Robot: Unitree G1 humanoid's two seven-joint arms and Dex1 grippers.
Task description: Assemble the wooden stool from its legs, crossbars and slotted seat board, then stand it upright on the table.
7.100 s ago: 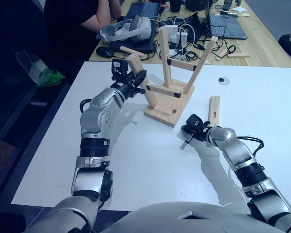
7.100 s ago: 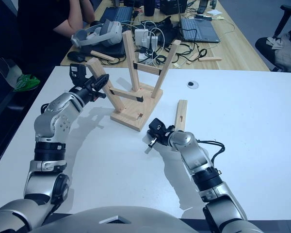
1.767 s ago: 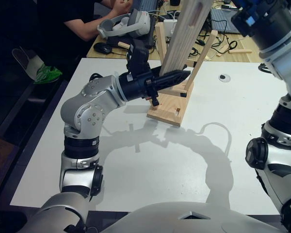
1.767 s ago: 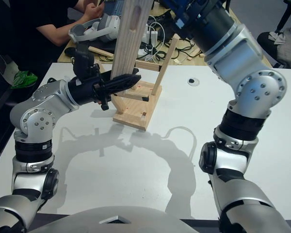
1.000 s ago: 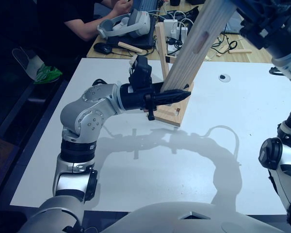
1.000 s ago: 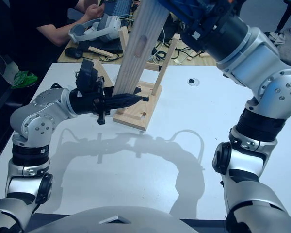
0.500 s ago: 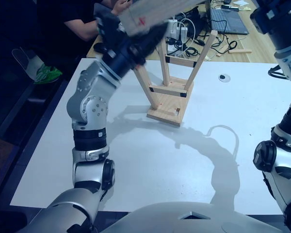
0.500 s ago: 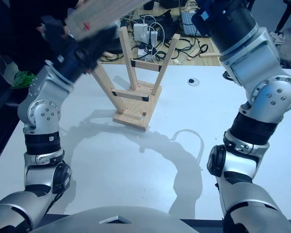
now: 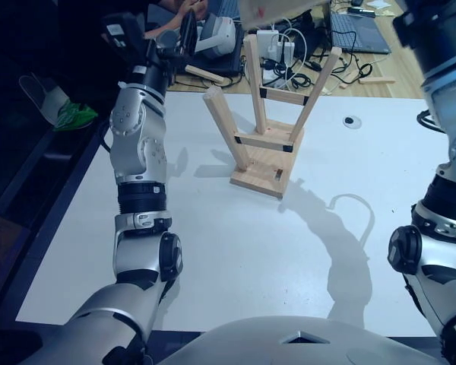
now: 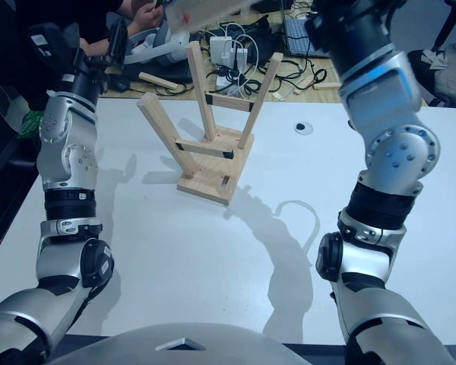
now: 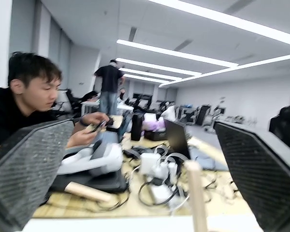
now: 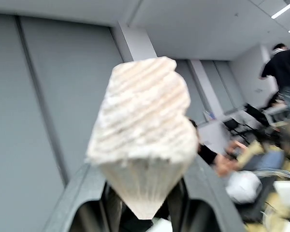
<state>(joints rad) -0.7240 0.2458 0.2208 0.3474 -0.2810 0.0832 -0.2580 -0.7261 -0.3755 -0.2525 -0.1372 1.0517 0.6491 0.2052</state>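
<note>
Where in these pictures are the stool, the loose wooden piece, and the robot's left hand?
stool (image 9: 260, 181): left eye view, on the seat board.
wooden piece (image 12: 141, 140): right wrist view, on its end face.
left hand (image 11: 145, 129): left wrist view, midway between its open fingers.

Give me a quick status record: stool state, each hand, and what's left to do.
stool: pale wooden stool upside down, its slotted seat board flat on the white table
legs fitted: three, pointing up, two tied by a dark-ended crossbar, the third holding another whose far end is free
left hand: raised high on the left, open, empty
right hand: raised high, shut on a pale square-ended wooden piece, likely the fourth leg
left to do: fit that piece, then turn the stool upright
</note>
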